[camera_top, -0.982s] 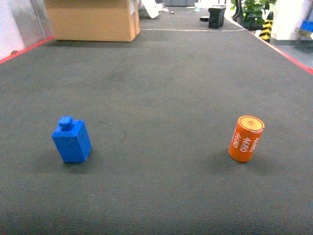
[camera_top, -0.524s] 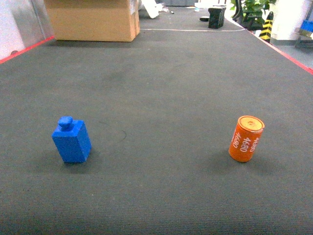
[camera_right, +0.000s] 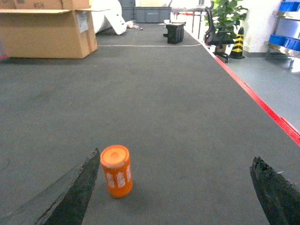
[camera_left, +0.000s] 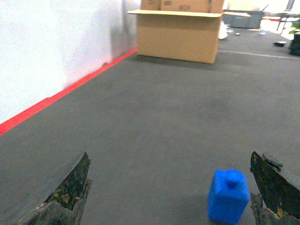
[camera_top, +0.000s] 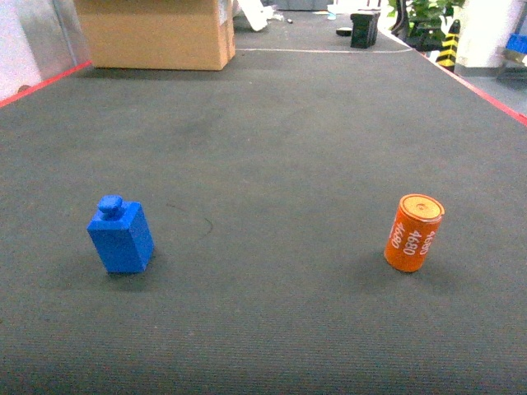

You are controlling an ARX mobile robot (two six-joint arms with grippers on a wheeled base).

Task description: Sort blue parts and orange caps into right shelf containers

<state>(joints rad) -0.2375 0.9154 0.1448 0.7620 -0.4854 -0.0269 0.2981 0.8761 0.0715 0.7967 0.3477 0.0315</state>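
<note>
A blue part [camera_top: 121, 236], a small block with a knob on top, stands on the dark carpet at the left of the head view. An orange cap [camera_top: 414, 233], a cylinder with white numbers, stands at the right. Neither gripper shows in the head view. My left gripper [camera_left: 168, 153] is open and empty, and the blue part [camera_left: 228, 196] stands just inside its right finger. My right gripper [camera_right: 176, 154] is open and empty too, with the orange cap [camera_right: 116, 170] close beside its left finger. Blue shelf containers [camera_right: 287, 41] show far off at the right edge.
A large cardboard box [camera_top: 156, 33] stands at the far left. A red line [camera_left: 56, 96] runs along a white wall on the left, and another red line [camera_right: 262, 108] borders the carpet on the right. A striped cone [camera_right: 238, 43] and a plant [camera_right: 228, 16] stand far back.
</note>
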